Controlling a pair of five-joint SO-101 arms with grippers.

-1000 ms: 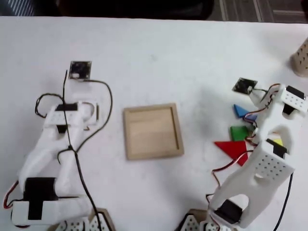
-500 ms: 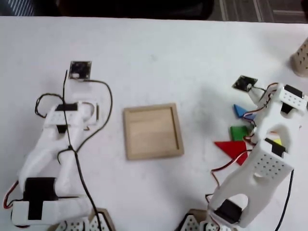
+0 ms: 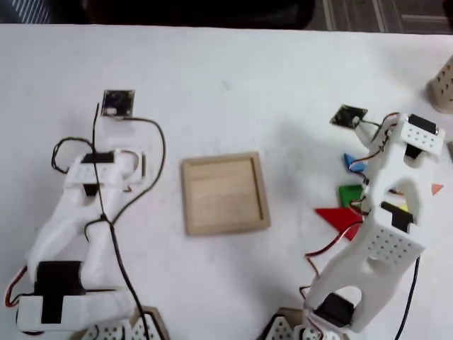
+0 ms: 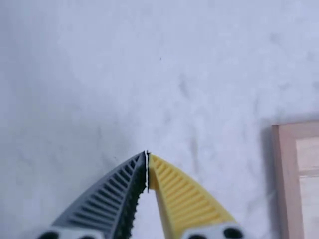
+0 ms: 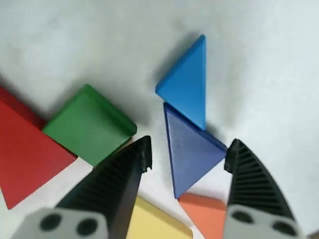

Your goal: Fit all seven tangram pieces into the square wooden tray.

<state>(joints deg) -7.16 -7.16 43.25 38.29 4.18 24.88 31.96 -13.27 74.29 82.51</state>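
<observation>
Jaws first: the right jaws stand spread in the right wrist view, one on either side of the dark blue triangle (image 5: 192, 152), which lies flat on the tabletop (image 5: 75, 40) with nothing pinched yet. A lighter blue triangle (image 5: 187, 84) touches one of its corners and an orange piece (image 5: 207, 214) sits just beside another. The green square (image 5: 89, 124), red triangle (image 5: 25, 154) and yellow piece (image 5: 154, 224) crowd beyond one jaw. These pieces look thin, rigid, light and smooth-faced (so apt to skate on the tabletop, or squirt out of a pinch on sloping sides). I judge the best hold to be low across the triangle's broad middle, with one jaw flat on its long edge. It should close gently so the neighbours are not shoved. In the left wrist view the left jaws are pressed together on nothing, above bare tabletop. The rim of the square wooden tray (image 4: 281, 174) lies off to one side, near but apart. From the high view the tray lies mid-tabletop between the two arms and holds no piece. The coloured pieces cluster well apart from it, partly beneath the right arm (image 3: 386, 244), while the left arm (image 3: 78, 205) sits on the tray's other side.
</observation>
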